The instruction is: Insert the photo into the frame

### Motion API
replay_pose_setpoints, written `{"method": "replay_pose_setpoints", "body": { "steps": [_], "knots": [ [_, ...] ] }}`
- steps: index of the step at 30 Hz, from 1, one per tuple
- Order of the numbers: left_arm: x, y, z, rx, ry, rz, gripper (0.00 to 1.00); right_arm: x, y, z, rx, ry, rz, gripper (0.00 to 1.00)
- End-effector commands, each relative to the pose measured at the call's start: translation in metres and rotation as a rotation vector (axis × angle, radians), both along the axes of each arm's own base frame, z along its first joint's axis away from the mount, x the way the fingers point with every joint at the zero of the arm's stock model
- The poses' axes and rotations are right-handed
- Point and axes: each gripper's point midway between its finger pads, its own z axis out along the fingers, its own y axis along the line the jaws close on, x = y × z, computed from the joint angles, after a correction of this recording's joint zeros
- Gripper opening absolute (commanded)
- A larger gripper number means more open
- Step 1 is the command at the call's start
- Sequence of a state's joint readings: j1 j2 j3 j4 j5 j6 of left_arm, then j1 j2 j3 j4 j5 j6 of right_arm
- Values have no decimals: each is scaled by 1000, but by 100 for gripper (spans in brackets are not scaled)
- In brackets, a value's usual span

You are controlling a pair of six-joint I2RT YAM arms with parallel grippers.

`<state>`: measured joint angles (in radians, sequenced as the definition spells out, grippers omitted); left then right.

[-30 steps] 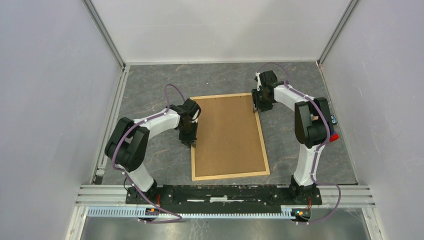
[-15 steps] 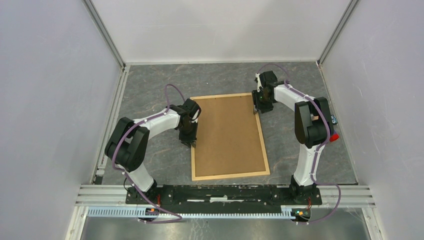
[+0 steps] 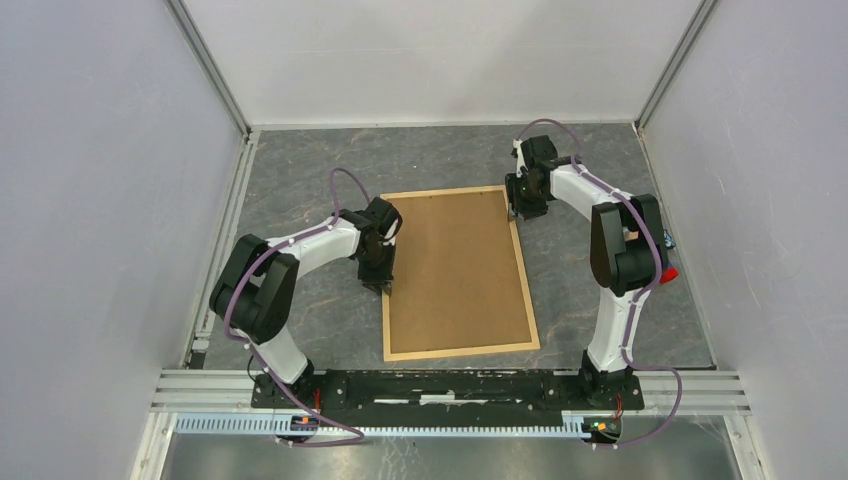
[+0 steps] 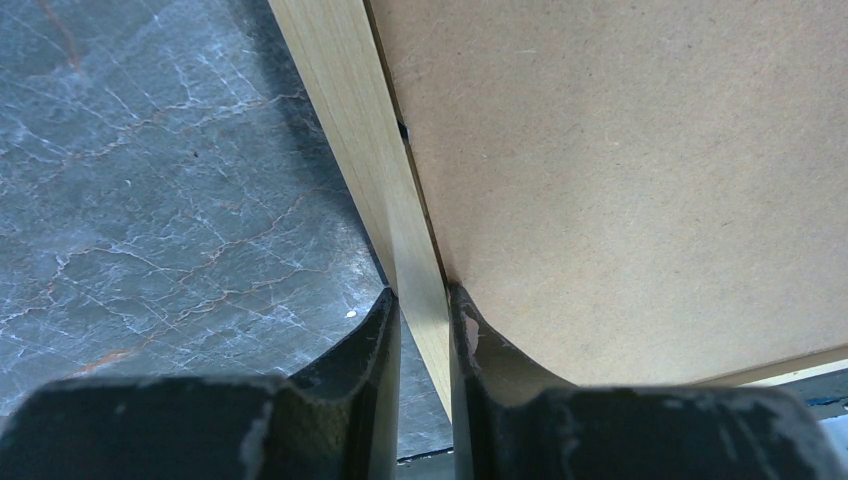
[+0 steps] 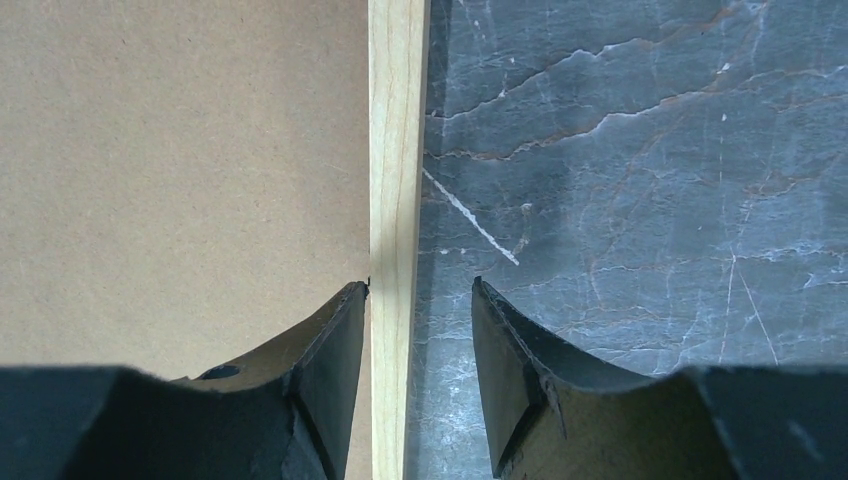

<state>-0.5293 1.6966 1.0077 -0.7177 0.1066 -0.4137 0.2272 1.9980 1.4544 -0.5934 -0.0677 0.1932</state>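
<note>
Evidently face down on the worktop (image 3: pixel 300 170), the frame (image 3: pixel 460 350) holds the brown backing board (image 3: pixel 455 265); the left pincer (image 4: pixel 420 295) clenches its left rail, likely steadying it, while the right pincer (image 5: pixel 415 290) straddles the right rail, released. No photo shows

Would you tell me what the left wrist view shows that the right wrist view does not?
Only the left wrist view: the left tool clamped on a strip of the frame. Only the right wrist view: the right tool straddling a strip with a gap on its outer side. Both: the wood frame, the brown backing board inside it, the grey marbled table.
</note>
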Motion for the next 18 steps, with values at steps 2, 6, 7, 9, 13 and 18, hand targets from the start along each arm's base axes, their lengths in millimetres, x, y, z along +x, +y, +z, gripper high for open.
{"method": "replay_pose_setpoints", "body": {
  "steps": [2,6,7,9,13,18],
  "knots": [
    [-20,10,-21,62,70,-54,2,8,-4,3,-17,-24,-5,50],
    [-20,9,-20,60,69,-53,2,8,-4,-3,-23,-14,-6,50],
    [-20,10,-21,60,70,-54,2,8,-4,-5,-23,-11,-7,50],
    [-20,9,-20,59,68,-55,2,6,-5,-8,-27,-3,-8,50],
    [-20,9,-20,59,68,-55,2,2,-7,-13,-36,10,-12,49],
    [-20,10,-20,60,68,-54,2,-1,-18,-17,-94,16,-35,49]
  ]
}}
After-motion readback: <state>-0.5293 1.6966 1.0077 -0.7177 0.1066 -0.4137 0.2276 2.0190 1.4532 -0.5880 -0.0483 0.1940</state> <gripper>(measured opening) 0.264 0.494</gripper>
